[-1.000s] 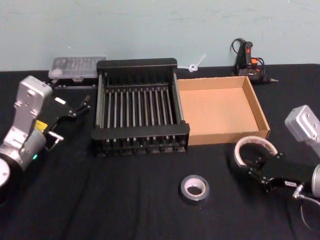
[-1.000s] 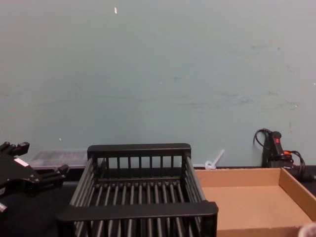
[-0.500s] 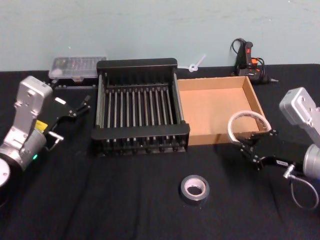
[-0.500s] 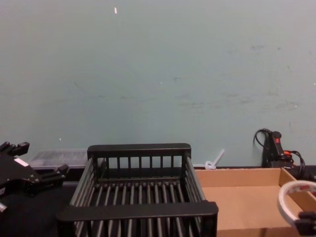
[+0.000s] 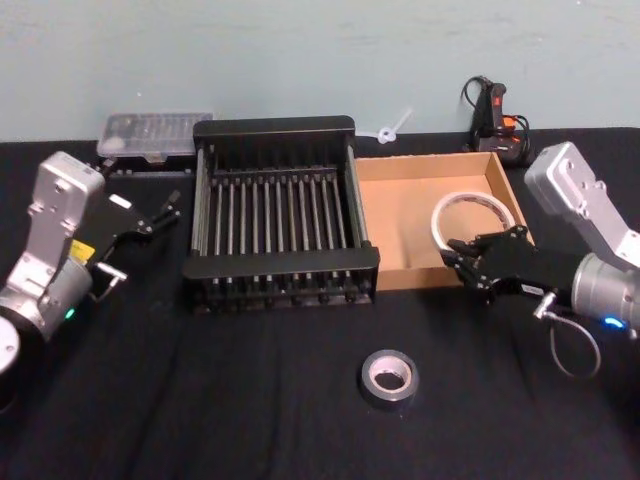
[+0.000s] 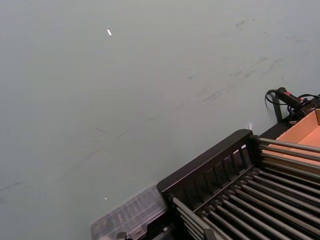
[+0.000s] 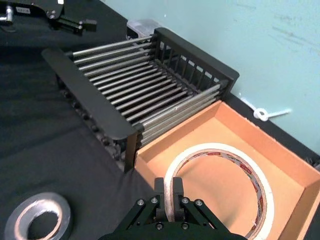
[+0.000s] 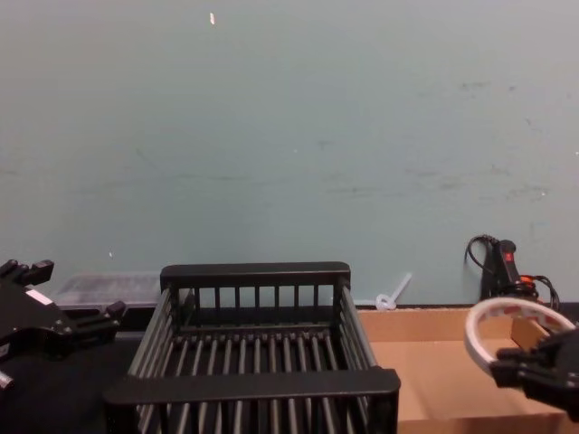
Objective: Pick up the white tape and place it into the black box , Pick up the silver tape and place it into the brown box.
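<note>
head view: silver tape (image 5: 389,375) lies flat on the black surface (image 5: 250,400) nearest the robot. right pincer (image 5: 462,262) clenches the white tape (image 5: 473,220) above the brown box (image 5: 420,215). black box (image 5: 275,210) sits beside it; left pincer (image 5: 165,212) hovers released.

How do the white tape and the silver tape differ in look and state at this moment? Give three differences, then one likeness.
The white tape is a thin ring with a wide hollow; the silver tape is thicker with a small hole. The white tape is pinched by the right gripper above the brown box; the silver tape lies flat on the table, untouched. Both are round rolls.
</note>
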Controlling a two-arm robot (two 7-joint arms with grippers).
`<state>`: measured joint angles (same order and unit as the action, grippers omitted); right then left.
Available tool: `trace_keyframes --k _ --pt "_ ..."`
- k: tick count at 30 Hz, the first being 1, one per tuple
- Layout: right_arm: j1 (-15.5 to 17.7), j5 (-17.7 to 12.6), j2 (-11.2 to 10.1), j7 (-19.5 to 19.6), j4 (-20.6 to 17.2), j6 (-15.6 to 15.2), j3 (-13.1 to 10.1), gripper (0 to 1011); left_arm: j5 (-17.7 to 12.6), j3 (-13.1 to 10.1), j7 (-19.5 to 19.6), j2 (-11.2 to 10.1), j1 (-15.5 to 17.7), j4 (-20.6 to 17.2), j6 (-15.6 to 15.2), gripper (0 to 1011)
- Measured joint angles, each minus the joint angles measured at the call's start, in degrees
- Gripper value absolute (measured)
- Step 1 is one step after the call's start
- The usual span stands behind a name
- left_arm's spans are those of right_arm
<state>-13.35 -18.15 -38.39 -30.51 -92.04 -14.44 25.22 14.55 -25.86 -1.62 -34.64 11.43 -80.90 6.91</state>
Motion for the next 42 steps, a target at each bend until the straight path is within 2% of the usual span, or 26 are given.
trace_keyframes --k 15,42 --pt "-6.9 0.9 5.2 -1.9 5.5 1.4 2.6 98 0.0 0.0 0.0 0.0 0.0 0.0 0.0 1001" --pt "-18.2 1.8 12.5 -7.5 15.6 4.0 10.1 99 0.0 0.0 0.0 0.0 0.0 0.0 0.0 1001"
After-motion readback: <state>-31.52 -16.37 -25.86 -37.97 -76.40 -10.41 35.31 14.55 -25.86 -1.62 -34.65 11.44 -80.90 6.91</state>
